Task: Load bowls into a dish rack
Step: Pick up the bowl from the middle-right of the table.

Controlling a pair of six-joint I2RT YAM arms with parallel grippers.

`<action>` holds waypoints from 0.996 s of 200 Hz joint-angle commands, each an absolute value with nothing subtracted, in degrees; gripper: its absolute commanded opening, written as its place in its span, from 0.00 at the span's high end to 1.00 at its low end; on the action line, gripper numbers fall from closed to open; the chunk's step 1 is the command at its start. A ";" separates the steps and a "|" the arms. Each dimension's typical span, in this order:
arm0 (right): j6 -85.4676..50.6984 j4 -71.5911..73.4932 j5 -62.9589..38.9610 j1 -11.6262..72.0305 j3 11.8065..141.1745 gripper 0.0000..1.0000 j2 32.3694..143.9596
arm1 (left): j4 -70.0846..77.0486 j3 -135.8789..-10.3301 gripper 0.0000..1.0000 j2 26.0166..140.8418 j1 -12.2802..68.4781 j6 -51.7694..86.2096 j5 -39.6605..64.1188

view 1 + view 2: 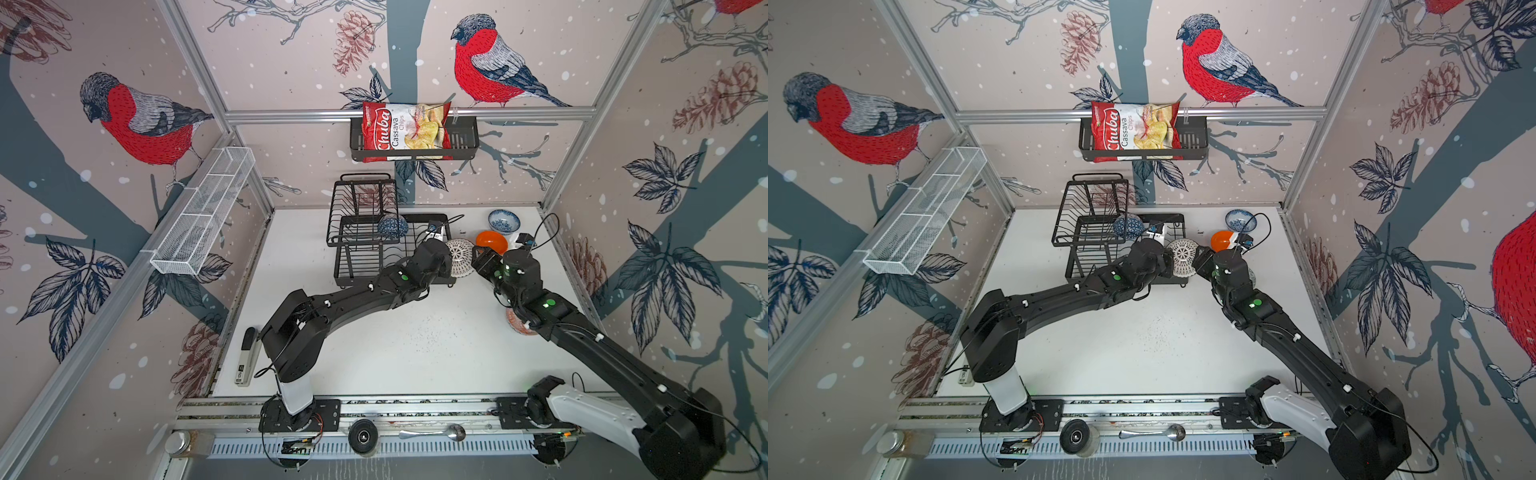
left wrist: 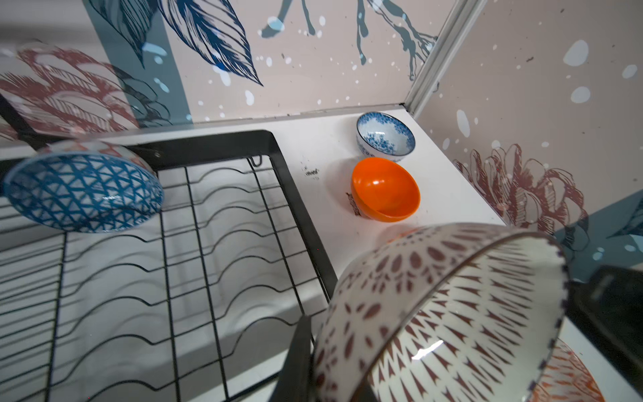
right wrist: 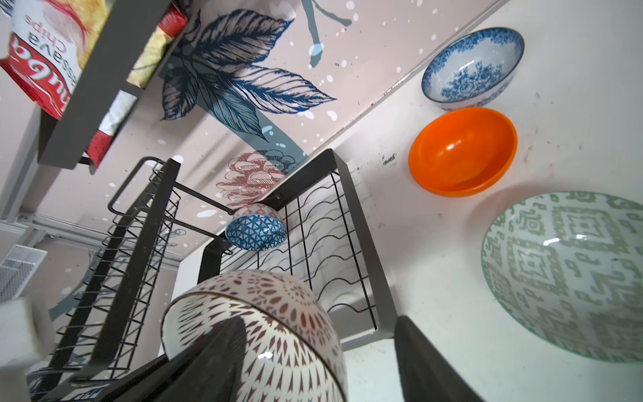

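A white bowl with dark brown-red marks [image 1: 460, 257] [image 1: 1182, 257] [image 2: 435, 313] hangs tilted at the right end of the black dish rack [image 1: 345, 266] [image 2: 299, 215] [image 3: 362, 226]. My left gripper [image 1: 448, 261] [image 2: 327, 351] is shut on its rim. My right gripper [image 1: 478, 259] [image 3: 320, 334] is open, one finger inside the bowl and the other clear of its outer wall. A blue triangle bowl [image 1: 392, 226] [image 3: 256, 231] rests in the rack. The orange bowl [image 1: 492, 241], blue-flower bowl [image 1: 503, 220], grey-green bowl [image 3: 567, 275] and red-orange bowl [image 1: 517, 326] sit on the table.
A black shelf basket with a chips bag [image 1: 405, 133] hangs on the back wall above the rack. A white mesh basket [image 1: 203, 216] is fixed to the left wall. A stapler [image 1: 247, 357] lies at the table's left edge, and a spoon [image 1: 432, 433] on the front rail.
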State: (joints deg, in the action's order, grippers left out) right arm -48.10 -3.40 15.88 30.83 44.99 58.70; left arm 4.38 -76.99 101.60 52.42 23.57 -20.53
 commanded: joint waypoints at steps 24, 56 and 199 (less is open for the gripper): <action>-52.59 -0.99 8.99 27.61 50.70 0.06 59.25 | 17.70 -76.35 1.00 100.88 52.12 18.65 -29.74; -59.83 4.13 3.31 27.59 53.31 0.00 61.22 | 27.29 -73.72 1.00 100.74 52.11 13.83 -32.81; -78.12 21.27 -2.95 30.17 55.35 0.14 69.61 | 44.17 -70.82 1.00 103.27 52.17 1.75 -37.16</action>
